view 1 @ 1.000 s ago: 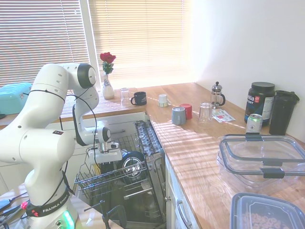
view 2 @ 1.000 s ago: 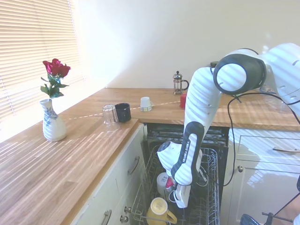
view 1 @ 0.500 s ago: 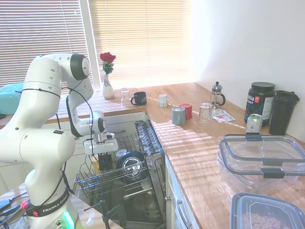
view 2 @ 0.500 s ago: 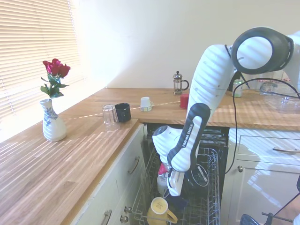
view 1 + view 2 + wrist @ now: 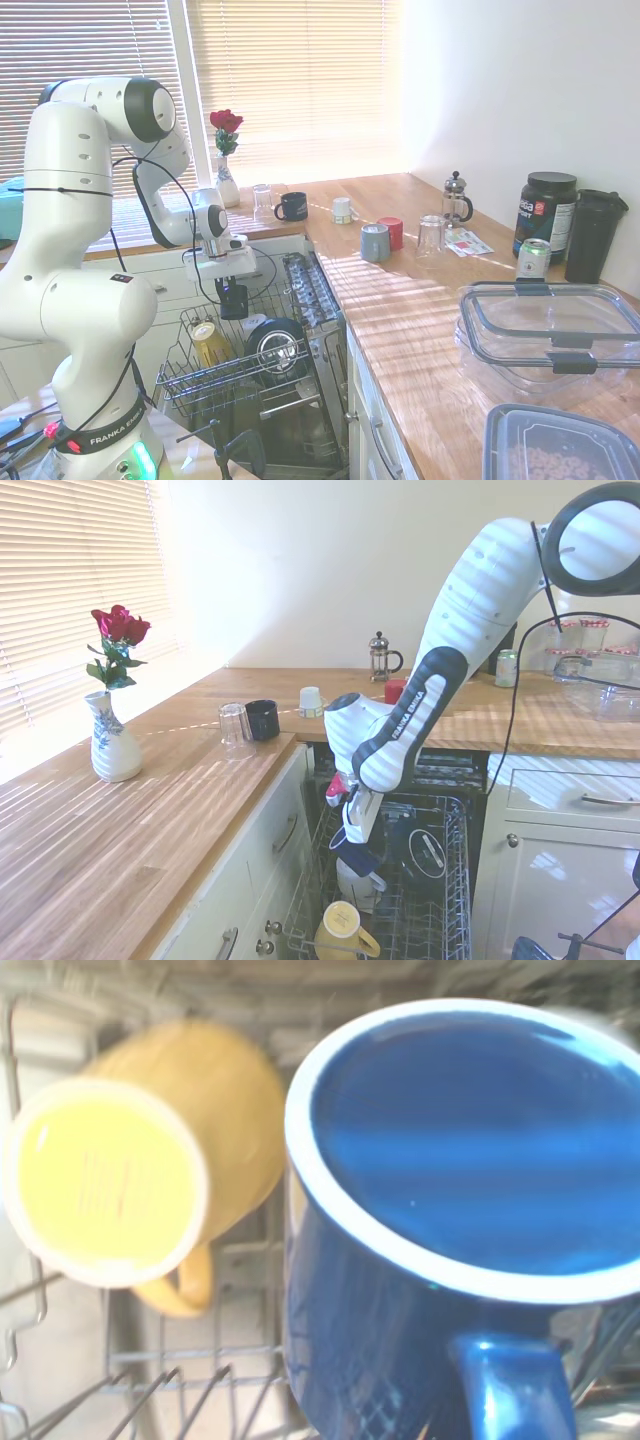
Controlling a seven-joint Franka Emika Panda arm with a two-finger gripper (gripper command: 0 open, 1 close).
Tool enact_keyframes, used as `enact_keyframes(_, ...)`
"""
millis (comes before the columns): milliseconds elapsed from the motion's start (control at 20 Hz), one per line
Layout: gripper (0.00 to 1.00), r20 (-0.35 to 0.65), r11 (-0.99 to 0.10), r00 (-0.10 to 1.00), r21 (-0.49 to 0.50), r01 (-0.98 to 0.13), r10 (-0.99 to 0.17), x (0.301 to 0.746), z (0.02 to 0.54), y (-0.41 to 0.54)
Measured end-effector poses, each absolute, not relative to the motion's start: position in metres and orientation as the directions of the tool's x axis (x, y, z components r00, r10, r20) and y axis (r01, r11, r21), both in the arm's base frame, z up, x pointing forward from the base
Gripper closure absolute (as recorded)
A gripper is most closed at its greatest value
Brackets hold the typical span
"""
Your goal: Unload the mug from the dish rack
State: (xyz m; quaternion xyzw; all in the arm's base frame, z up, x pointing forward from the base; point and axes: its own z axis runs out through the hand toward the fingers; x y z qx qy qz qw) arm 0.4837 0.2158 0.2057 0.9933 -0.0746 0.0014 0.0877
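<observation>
My gripper (image 5: 232,292) is shut on the mug (image 5: 233,301), a small dark navy one, and holds it in the air just above the dish rack (image 5: 232,376). From the other side, the mug (image 5: 360,861) hangs under the gripper (image 5: 352,838), over the rack's (image 5: 441,920) left part. Up close in the wrist view the mug (image 5: 450,1210) shows glossy blue, with a pale ring around its flat end and its handle pointing down in the picture. Rack wires (image 5: 170,1400) lie below it.
A yellow mug (image 5: 210,343) (image 5: 340,927) (image 5: 130,1180) lies in the rack beside a round dark item (image 5: 277,345). On the counter stand a vase (image 5: 227,180), a glass (image 5: 262,199), another dark mug (image 5: 293,206), a grey-blue mug (image 5: 375,242) and a red cup (image 5: 392,232).
The arm has risen and swung back toward the counter, lifting the mug up out of the rack. The yellow mug stays where it lay.
</observation>
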Motion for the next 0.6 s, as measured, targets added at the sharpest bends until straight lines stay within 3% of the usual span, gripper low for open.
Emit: enact_keyframes(600, 1.0, 0.189, -0.933, 0.916, -0.006, -0.36, -0.355, 0.515, 0.41, 0.14)
